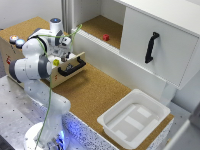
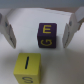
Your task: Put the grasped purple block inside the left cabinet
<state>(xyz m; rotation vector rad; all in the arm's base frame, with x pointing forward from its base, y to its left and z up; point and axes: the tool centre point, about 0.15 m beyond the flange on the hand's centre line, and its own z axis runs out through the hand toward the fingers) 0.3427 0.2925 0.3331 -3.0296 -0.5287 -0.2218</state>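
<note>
Purple block (image 2: 46,35), lettered E and G, lay on a pale surface between the fingers (image 2: 7,30) of the hand (image 2: 42,27), untouched, jaws spread wide, yellow block (image 2: 26,68) just beside it. Despite the task wording, nothing was gripped, so I judged the grasp step unfinished. Next: descend, clamp the block, then carry toward the left cabinet (image 1: 95,25), well apart on the exterior view's right.

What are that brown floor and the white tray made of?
The floor looks like cork: speckled, matte brown. The white tray seems to be plastic, judging by its smooth, slightly glossy walls and moulded ridges, though the blur leaves that open.
</note>
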